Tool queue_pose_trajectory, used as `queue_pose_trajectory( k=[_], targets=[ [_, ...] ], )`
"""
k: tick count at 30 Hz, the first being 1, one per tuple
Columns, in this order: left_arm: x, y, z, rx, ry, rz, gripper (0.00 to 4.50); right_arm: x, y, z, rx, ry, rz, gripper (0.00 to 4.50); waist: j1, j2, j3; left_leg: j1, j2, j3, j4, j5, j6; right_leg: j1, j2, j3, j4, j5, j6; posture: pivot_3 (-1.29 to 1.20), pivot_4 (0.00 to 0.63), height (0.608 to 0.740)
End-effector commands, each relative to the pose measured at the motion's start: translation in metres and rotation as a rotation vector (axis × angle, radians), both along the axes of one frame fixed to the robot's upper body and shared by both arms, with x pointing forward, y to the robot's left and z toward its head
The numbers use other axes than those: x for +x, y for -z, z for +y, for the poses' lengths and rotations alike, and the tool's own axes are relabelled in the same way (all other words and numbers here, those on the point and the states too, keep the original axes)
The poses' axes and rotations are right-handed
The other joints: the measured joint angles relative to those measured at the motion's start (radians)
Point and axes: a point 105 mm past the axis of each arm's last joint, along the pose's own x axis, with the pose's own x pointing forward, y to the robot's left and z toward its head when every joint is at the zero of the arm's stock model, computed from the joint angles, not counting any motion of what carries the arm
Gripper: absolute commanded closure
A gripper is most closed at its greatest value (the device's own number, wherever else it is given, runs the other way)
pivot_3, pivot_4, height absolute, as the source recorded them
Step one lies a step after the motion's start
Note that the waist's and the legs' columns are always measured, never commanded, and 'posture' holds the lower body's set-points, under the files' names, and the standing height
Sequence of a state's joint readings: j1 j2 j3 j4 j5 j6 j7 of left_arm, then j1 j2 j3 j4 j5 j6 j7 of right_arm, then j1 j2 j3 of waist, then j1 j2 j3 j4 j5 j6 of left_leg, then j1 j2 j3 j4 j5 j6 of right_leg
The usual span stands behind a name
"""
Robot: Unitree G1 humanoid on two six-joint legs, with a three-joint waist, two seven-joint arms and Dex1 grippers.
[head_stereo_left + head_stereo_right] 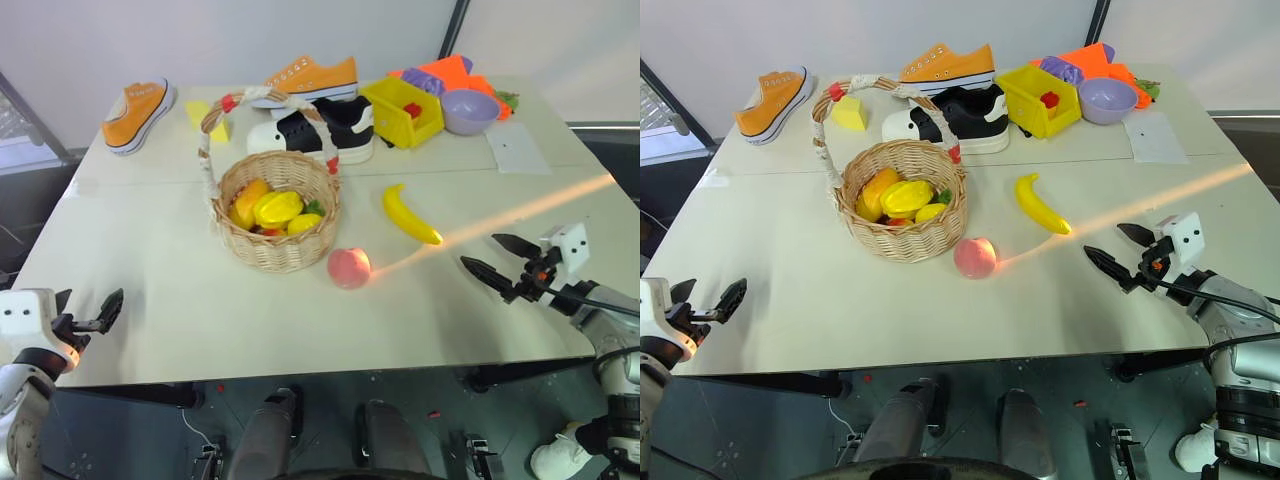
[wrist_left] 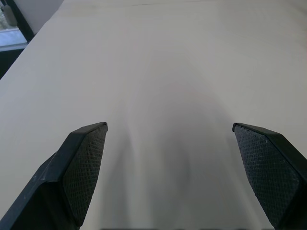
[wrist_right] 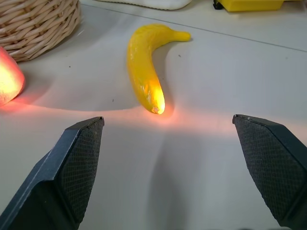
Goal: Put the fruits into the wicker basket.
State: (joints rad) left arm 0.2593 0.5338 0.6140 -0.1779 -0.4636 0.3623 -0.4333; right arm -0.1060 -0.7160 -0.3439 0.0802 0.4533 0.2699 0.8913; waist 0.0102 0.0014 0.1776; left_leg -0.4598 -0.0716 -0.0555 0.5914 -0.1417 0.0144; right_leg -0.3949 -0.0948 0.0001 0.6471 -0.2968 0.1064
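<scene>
Hovering over the near right part of the table [image 1: 180,330], the right gripper [image 1: 495,257] has its two black fingers spread wide with nothing between them, aimed toward the banana [image 1: 411,215]. At the near left edge, the left gripper [image 1: 100,308] also stands parted and empty over bare tabletop.

Just ahead of the right gripper lies the banana, flat on the table, its nearer tip toward the fingers. It is curved, smooth and narrow, so a pinch taken near that tip would likely squirt it sideways or spin it; a grasp across the thicker middle looks safer.

Left of the banana sits the peach [image 1: 349,267], just beside the near wall of the wicker basket [image 1: 278,250]. Being round, it may roll if a finger nudges it before closing, possibly toward the table's near edge.

The basket already holds several yellow and orange fruits [image 1: 270,208]. Its tall wrapped handle [image 1: 213,125] arches over the opening, so a carried fruit brought in low could strike it and tip or shove the light basket.

Farther back stand orange sneakers [image 1: 137,112], a black-and-white shoe [image 1: 318,132], a yellow bin [image 1: 403,110] and a purple bowl [image 1: 469,109]; dropping fruit into the bin would be the wrong container.
</scene>
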Motion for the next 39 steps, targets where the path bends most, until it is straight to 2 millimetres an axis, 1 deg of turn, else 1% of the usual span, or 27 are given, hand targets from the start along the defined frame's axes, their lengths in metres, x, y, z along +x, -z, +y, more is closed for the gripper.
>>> queue_pose_trajectory(
  k=[1, 3, 7, 11, 13, 16, 17, 20, 21, 24, 27, 31, 34, 37, 39],
  targets=[
    [0.002, -0.019, 0.002, 0.035, 0.005, -0.062, 0.0, -0.001, -0.016, 0.002, -0.022, -0.012, -0.06, 0.01, 0.0, 0.0, 0.0, 0.0, 0.0, 0.0, 0.0, 0.0, 0.0, 0.0, 0.0, 0.0, 0.0, 0.0, 0.0, 0.0, 0.15, 0.74],
    [0.004, -0.022, -0.003, 0.013, 0.022, -0.077, 0.0, -0.001, -0.018, 0.004, -0.023, -0.013, -0.065, 0.01, 0.0, 0.0, 0.0, 0.0, 0.0, 0.0, 0.0, 0.0, 0.0, 0.0, 0.0, 0.0, 0.0, 0.0, 0.0, 0.0, 0.15, 0.74],
    [0.005, -0.023, -0.007, 0.028, 0.044, -0.07, 0.0, 0.0, -0.022, 0.008, -0.024, -0.028, -0.074, 0.01, 0.0, 0.0, 0.0, 0.0, 0.0, 0.0, 0.0, 0.0, 0.0, 0.0, 0.0, 0.0, 0.0, 0.0, 0.0, 0.0, 0.15, 0.74],
    [0.009, -0.031, -0.018, 0.068, 0.11, -0.089, 0.0, 0.0, -0.03, 0.023, -0.01, -0.089, -0.083, 0.01, 0.0, 0.0, 0.0, -0.001, 0.0, 0.0, 0.0, 0.0, 0.0, -0.001, 0.0, 0.0, 0.0, 0.0, 0.0, 0.0, 0.15, 0.74],
    [0.011, -0.038, -0.029, 0.073, 0.175, -0.118, 0.0, 0.001, -0.035, 0.037, 0.002, -0.14, -0.084, 0.01, -0.002, 0.0, 0.0, -0.001, 0.0, 0.0, 0.0, 0.0, 0.0, -0.001, 0.0, 0.0, 0.0, 0.0, 0.0, 0.0, 0.15, 0.74],
    [0.011, -0.046, -0.053, 0.066, 0.313, -0.139, 0.0, 0.0, -0.045, 0.069, 0.036, -0.251, -0.082, 0.01, -0.003, 0.0, 0.0, -0.001, 0.0, 0.0, 0.0, 0.0, 0.0, -0.001, 0.0, 0.0, 0.0, 0.0, 0.0, 0.0, 0.15, 0.74],
    [0.011, -0.046, -0.063, 0.057, 0.369, -0.131, 0.0, -0.001, -0.047, 0.083, 0.039, -0.295, -0.078, 0.01, -0.004, 0.0, 0.0, -0.001, 0.0, 0.0, -0.001, 0.0, 0.0, -0.001, 0.0, 0.0, 0.0, 0.0, 0.0, 0.0, 0.15, 0.74],
    [0.007, -0.047, -0.085, 0.045, 0.51, -0.105, 0.0, -0.005, -0.049, 0.117, 0.042, -0.39, -0.072, 0.01, -0.007, 0.0, 0.0, -0.001, 0.0, 0.0, -0.002, 0.0, 0.0, -0.002, 0.0, 0.0, -0.001, 0.0, 0.0, 0.0, 0.15, 0.74],
    [0.006, -0.048, -0.091, 0.045, 0.55, -0.098, 0.0, -0.006, -0.047, 0.127, 0.041, -0.419, -0.058, 0.01, -0.007, 0.0, 0.0, -0.001, 0.0, 0.0, -0.003, 0.0, 0.0, -0.002, 0.0, 0.0, -0.001, 0.0, 0.0, 0.0, 0.15, 0.74],
    [0.004, -0.051, -0.106, 0.066, 0.645, -0.082, 0.0, -0.007, -0.035, 0.149, -0.002, -0.468, -0.022, 0.01, -0.004, 0.0, 0.0, -0.002, 0.0, 0.0, -0.005, 0.0, 0.0, -0.003, 0.0, 0.0, -0.002, 0.0, 0.0, 0.0, 0.15, 0.74],
    [0.002, -0.058, -0.128, 0.08, 0.766, -0.08, 0.0, -0.002, -0.024, 0.166, -0.018, -0.475, -0.004, 0.01, -0.005, 0.0, 0.0, -0.002, 0.0, 0.0, -0.005, 0.0, 0.0, -0.003, 0.0, 0.0, -0.003, 0.0, 0.0, 0.0, 0.15, 0.74],
    [-0.006, -0.059, -0.154, 0.097, 0.897, -0.039, 0.0, 0.004, -0.007, 0.172, -0.062, -0.475, 0.031, 0.01, -0.004, 0.0, 0.0, -0.002, 0.0, 0.001, -0.005, 0.0, 0.0, -0.003, 0.0, 0.0, -0.004, 0.0, 0.0, 0.0, 0.15, 0.74],
    [-0.01, -0.057, -0.165, 0.107, 0.944, -0.016, 0.0, 0.004, -0.001, 0.174, -0.07, -0.491, 0.046, 0.01, -0.004, 0.0, 0.0, -0.002, 0.0, 0.001, -0.005, 0.0, 0.0, -0.004, 0.0, 0.0, -0.003, 0.0, 0.0, 0.0, 0.15, 0.74],
    [-0.012, -0.055, -0.174, 0.107, 0.982, -0.001, 0.0, 0.003, 0.007, 0.182, -0.066, -0.516, 0.07, 0.01, -0.004, 0.0, 0.0, -0.001, 0.0, 0.001, -0.006, 0.0, 0.0, -0.004, 0.0, 0.0, -0.003, 0.0, 0.0, 0.0, 0.15, 0.74],
    [-0.012, -0.053, -0.177, 0.117, 0.991, 0.008, 0.0, 0.003, 0.014, 0.186, -0.078, -0.52, 0.085, 0.01, -0.006, 0.0, 0.0, -0.001, 0.0, 0.001, -0.006, 0.0, 0.0, -0.004, 0.0, 0.0, -0.003, 0.0, 0.0, 0.0, 0.15, 0.74]
  ],
)
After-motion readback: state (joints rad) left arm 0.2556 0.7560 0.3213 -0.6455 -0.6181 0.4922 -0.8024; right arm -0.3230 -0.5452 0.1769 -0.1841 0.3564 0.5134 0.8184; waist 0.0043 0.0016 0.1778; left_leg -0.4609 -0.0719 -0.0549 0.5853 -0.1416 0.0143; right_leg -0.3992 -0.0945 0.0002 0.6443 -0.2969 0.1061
